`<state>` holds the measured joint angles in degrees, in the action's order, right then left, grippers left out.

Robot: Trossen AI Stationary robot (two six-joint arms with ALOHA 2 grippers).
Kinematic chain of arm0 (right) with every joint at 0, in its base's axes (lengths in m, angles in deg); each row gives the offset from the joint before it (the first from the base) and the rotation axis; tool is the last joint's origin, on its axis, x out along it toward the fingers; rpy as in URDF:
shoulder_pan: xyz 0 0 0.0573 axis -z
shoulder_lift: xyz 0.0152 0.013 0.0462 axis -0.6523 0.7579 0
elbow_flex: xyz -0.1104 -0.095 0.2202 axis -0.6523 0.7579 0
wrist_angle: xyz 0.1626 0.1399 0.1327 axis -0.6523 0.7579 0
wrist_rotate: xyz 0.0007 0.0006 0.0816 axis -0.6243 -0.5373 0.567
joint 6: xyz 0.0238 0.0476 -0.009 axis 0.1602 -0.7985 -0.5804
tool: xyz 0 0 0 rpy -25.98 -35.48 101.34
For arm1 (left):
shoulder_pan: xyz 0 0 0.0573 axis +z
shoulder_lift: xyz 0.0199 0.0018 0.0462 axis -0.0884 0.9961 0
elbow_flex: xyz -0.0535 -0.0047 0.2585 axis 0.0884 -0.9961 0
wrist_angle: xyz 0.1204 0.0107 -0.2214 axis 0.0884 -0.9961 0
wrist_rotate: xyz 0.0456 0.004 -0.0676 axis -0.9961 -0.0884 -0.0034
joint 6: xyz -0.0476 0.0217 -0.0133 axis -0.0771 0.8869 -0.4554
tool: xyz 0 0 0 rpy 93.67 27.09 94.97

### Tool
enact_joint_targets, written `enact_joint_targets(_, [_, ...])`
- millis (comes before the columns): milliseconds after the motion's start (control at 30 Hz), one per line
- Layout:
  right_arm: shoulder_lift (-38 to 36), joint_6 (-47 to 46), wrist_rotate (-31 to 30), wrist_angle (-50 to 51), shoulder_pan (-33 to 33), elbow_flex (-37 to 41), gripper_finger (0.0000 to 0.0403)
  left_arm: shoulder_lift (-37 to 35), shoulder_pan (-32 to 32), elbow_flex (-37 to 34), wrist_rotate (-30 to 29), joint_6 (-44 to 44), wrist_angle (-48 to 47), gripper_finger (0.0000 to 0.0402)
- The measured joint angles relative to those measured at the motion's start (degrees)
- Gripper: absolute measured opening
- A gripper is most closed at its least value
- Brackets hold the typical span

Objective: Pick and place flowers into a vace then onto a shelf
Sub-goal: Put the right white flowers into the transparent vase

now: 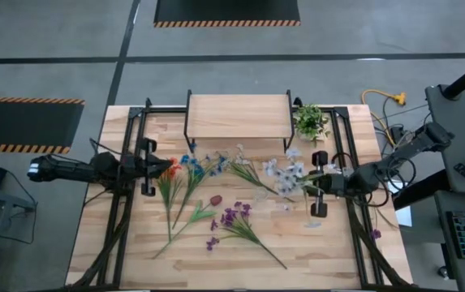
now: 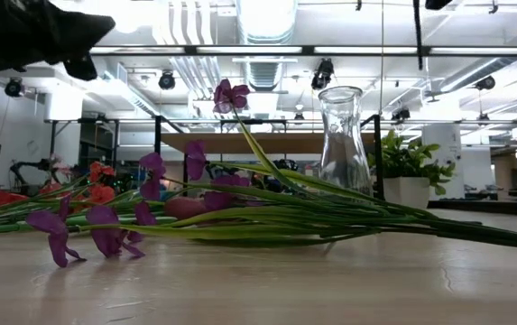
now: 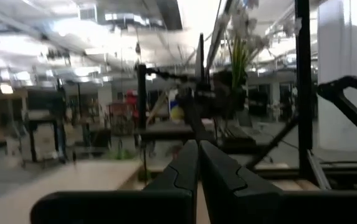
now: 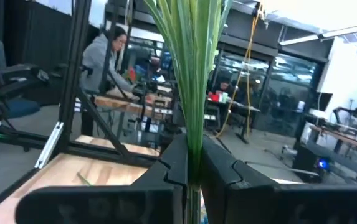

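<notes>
Your right gripper [image 4: 194,168] is clamped on a bundle of green flower stems [image 4: 194,74] and sits by the table's [image 1: 240,259] right edge, white blossoms [image 1: 285,174] pointing toward the middle. Your left gripper [image 3: 198,165] hovers at the left edge, fingers pressed together and empty, beside the orange blossoms [image 1: 170,170]. Purple flowers [image 1: 234,217] lie nearest the front edge, the vace [image 2: 342,135] stands upright behind them, and the shelf [image 1: 238,116] is empty at the back edge.

Flowers [image 4: 194,68] cut off at top in right wrist view, blossoms unseen; vace [image 2: 342,144] base hidden behind stems.
</notes>
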<state>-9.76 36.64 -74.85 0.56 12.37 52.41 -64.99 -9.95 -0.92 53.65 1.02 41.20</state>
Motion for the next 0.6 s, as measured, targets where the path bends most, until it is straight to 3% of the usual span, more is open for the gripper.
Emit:
enact_joint_targets(133, [-0.12,-0.47,1.83,-0.79,2.42,0.11,0.0013,0.60,0.00,0.00,0.00,-3.06,-3.49,0.0000])
enact_joint_targets(300, [0.46,-0.65,11.02,-2.53,4.76,-0.71,0.0013,0.73,0.00,0.00,0.00,-3.22,-7.83,0.0000])
enact_joint_targets(600, [4.06,-1.33,11.75,-4.54,7.38,-0.85,0.0013,0.88,0.00,-0.02,0.00,-4.38,-11.73,0.0000])
